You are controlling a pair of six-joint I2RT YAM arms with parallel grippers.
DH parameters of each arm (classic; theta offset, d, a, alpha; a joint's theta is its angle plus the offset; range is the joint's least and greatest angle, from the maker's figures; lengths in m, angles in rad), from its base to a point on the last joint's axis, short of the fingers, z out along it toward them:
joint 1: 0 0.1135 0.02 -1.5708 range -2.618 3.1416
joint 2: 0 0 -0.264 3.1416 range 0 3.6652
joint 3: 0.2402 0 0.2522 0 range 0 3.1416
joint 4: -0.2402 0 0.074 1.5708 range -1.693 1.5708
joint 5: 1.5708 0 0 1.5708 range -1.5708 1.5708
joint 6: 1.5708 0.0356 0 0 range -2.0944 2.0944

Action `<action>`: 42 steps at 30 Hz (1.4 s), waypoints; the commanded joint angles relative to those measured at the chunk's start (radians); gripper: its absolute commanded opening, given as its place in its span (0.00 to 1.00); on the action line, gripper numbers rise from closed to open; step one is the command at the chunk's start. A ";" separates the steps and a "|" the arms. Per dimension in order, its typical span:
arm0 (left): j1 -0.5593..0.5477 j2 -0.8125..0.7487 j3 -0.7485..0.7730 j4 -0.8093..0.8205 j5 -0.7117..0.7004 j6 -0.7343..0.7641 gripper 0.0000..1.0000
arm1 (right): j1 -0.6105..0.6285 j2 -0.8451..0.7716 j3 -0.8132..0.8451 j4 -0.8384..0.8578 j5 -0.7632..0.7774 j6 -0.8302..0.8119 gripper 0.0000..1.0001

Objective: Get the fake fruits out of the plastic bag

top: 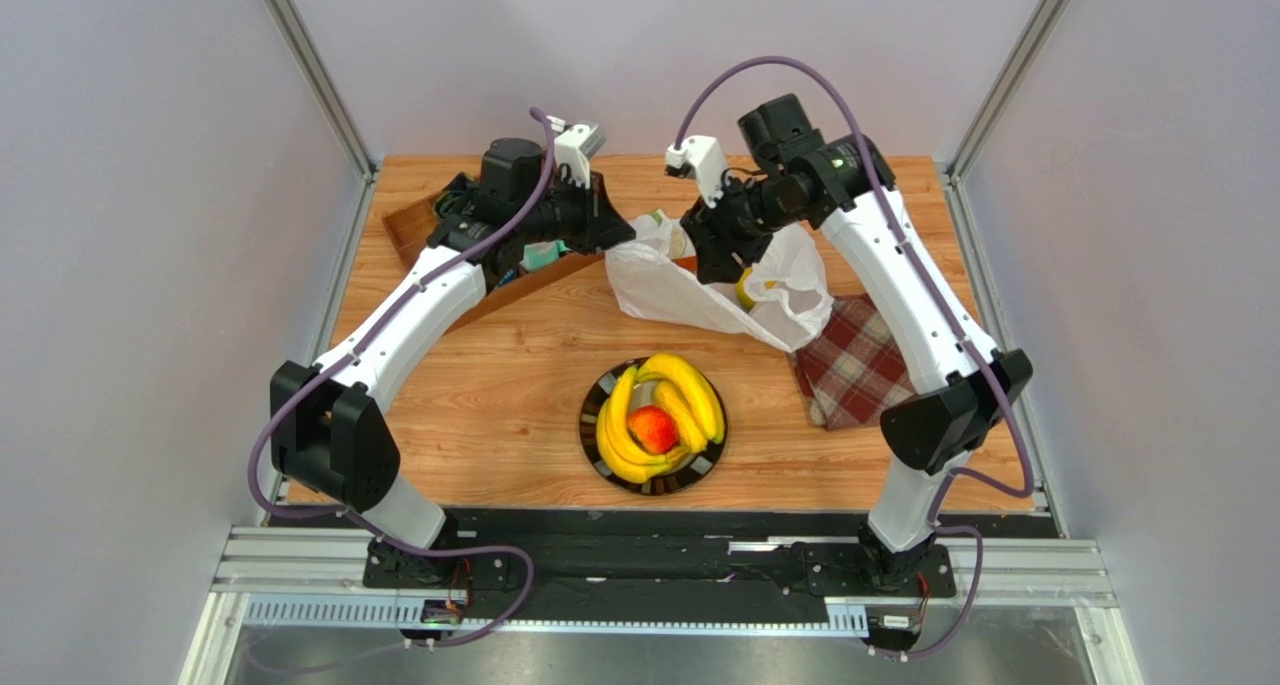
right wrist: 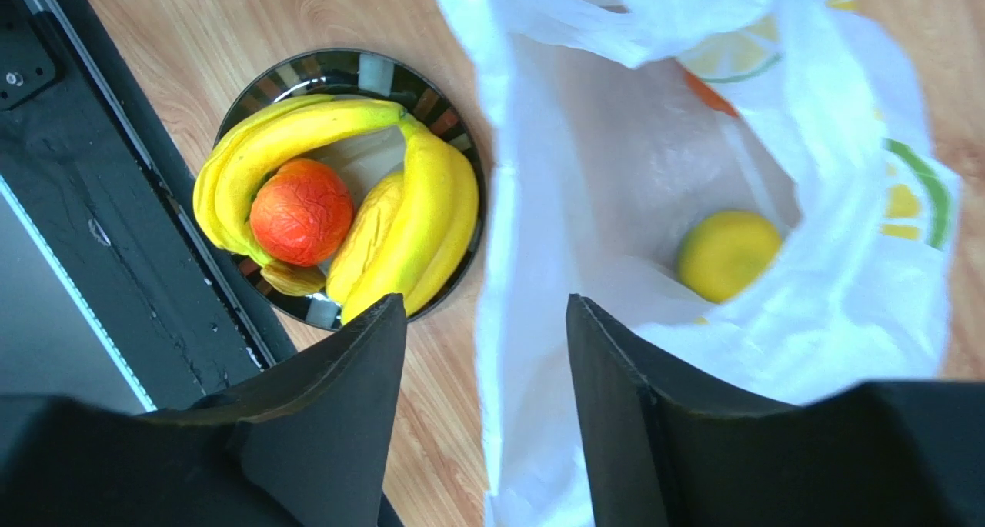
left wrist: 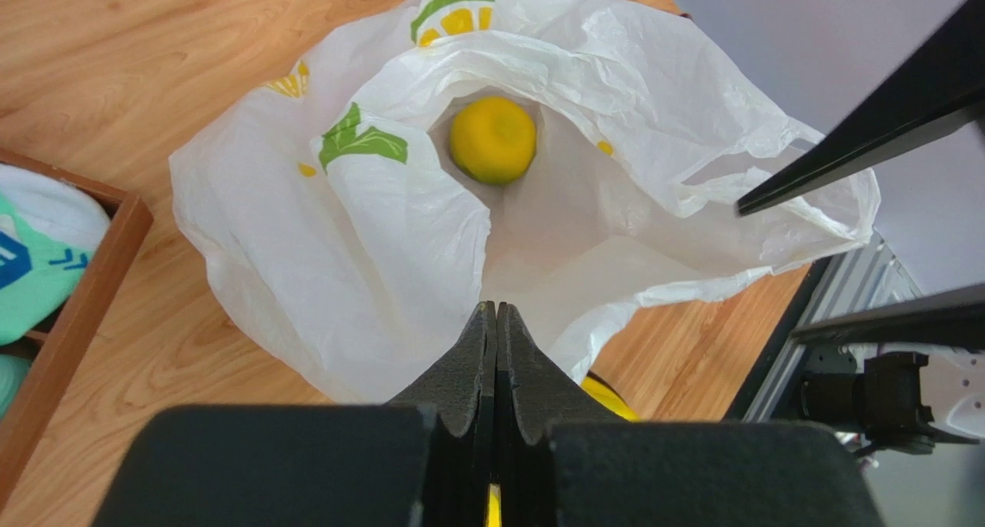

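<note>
Both arms point(top: 428, 288) arched inward, over plastic bag point(top: 661, 292)

I'm seeing the left arm point(top: 409, 303) and right arm point(top: 906, 273) bending over the plastic bag point(top: 658, 292) from either side, far across the bench point(top: 496, 393). Bananas point(top: 685, 394) and a red fruit point(top: 652, 429) are sitting on a dark plate point(top: 591, 424) nearer me. A red plaid cloth point(top: 857, 367) is touching the bag's right corner.
</note>
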 commanded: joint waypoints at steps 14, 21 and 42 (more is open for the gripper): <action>-0.005 -0.158 -0.182 -0.021 0.053 0.055 0.00 | -0.061 0.110 -0.238 0.127 0.153 -0.043 0.28; -0.005 -0.160 -0.186 -0.044 0.053 0.080 0.00 | -0.068 0.300 -0.131 0.210 0.341 -0.030 0.39; -0.005 -0.089 -0.167 -0.021 0.067 0.057 0.00 | -0.145 0.532 -0.057 0.419 0.573 -0.027 0.94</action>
